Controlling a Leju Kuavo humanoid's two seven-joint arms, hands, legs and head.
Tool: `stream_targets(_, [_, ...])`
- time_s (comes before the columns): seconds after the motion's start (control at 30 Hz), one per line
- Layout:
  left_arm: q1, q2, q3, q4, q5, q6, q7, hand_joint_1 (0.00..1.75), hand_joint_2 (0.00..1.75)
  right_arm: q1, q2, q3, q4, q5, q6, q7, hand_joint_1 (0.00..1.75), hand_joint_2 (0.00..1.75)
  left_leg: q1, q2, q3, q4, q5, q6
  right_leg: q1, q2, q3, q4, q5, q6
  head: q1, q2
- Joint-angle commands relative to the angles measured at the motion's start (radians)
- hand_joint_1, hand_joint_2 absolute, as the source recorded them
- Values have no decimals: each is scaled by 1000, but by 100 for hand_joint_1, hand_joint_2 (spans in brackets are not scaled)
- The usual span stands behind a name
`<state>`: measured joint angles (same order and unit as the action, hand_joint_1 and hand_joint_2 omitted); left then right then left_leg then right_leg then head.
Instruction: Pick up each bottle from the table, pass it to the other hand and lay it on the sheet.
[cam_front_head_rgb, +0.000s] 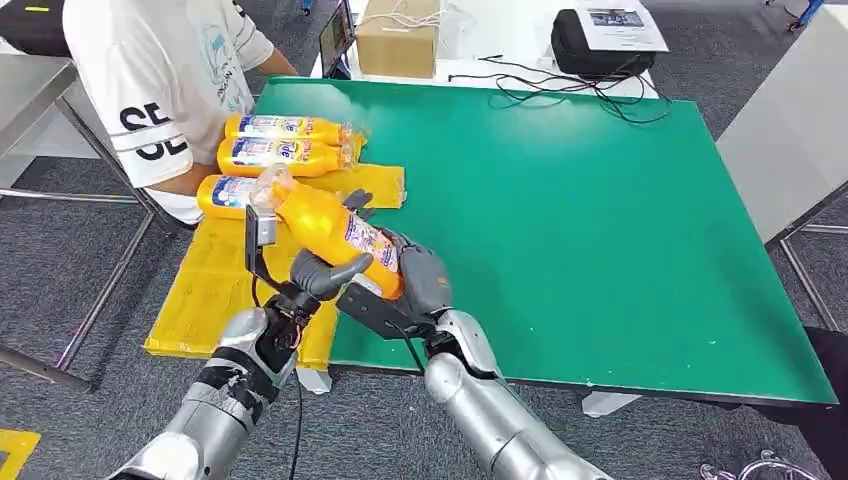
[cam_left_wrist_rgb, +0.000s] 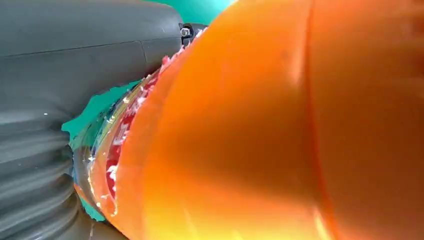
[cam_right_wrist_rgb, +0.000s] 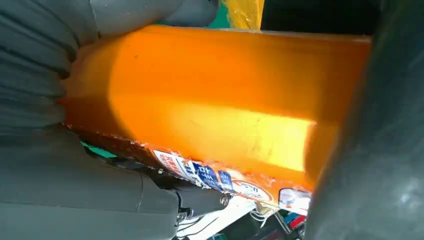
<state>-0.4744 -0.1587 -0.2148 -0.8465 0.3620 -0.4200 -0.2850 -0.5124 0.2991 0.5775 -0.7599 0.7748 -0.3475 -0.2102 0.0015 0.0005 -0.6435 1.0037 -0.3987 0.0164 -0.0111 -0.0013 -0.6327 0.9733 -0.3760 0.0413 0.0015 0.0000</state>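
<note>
Passing a bottle (cam_front_head_rgb: 335, 232) between hands is, by my reading, the step under way: it hangs tilted in the air above the near edge of the table (cam_front_head_rgb: 600, 230), cap end up and away from the robot. The left hand (cam_front_head_rgb: 318, 274) grips it from below, thumb curled across its lower body, likely to take the weight. Just beside it, the right hand (cam_front_head_rgb: 405, 275) holds the base end, fingers wrapped behind the label. Both hands touch the bottle, so neither has let go yet.

Beyond the left hand lies the sheet (cam_front_head_rgb: 215, 285), yellow, with three bottles (cam_front_head_rgb: 285, 157) laid side by side at its far end; a person (cam_front_head_rgb: 165, 85) sits close by them. The held bottle probably joins that row, which would explain its lean toward the sheet.

The head view gives the layout. The left wrist view instead presses against the orange wall and torn label edge; the right wrist view shows the bottle's flat side and printed label, clamped between thumb and fingers.
</note>
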Motion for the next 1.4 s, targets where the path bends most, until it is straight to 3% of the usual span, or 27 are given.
stream_targets(0.03, [-61, 15, -37, 19, -1, 3, 6, 0, 175, -20, -8, 63, 93, 13, 21, 0, 175, 175, 1, -1, 3, 0, -1, -1, 1, -1, 3, 0, -1, -1, 0, 0])
stream_targets(0.7, [-41, 29, -32, -20, -5, 19, -3, 0, 175, -30, -19, 94, 126, 34, 59, 19, 175, 175, 1, -1, 6, 1, -3, -1, 1, -1, 6, 0, -3, -1, 0, 0])
stream_targets(0.73, [-38, 31, -32, -27, -11, 24, -5, 7, 175, -30, -19, 90, 127, 32, 52, 21, 141, 175, 1, -1, 4, 0, -1, -1, 1, -1, 4, 0, -1, -1, 0, 0])
stream_targets(0.77, [-28, 29, -24, -37, -10, 22, -12, 175, 175, -31, -18, 80, 128, 28, 38, 25, 19, 175, 1, -1, 6, 0, -2, -1, 1, -1, 6, 0, -3, -1, 0, 0])
stream_targets(0.8, [-20, 28, -18, -46, -12, 28, -16, 175, 175, -32, -19, 75, 125, 26, 36, 29, 0, 175, 1, -1, 3, 0, -1, -1, 1, -1, 4, -1, -1, -1, 0, 0])
stream_targets(1.07, [9, 28, 70, -67, 23, 77, -31, 175, 175, -39, -53, -55, 28, -71, 5, 33, 0, 175, 0, -1, 4, 0, -2, -1, 0, -1, 5, 0, -2, -1, 0, 0])
stream_targets(1.4, [13, 22, 89, -73, -8, 89, -41, 175, 175, -39, -43, -81, 34, -71, 8, 23, 0, 175, 1, -1, 6, 0, -3, -1, 1, -1, 6, 1, -3, -1, 0, 0])
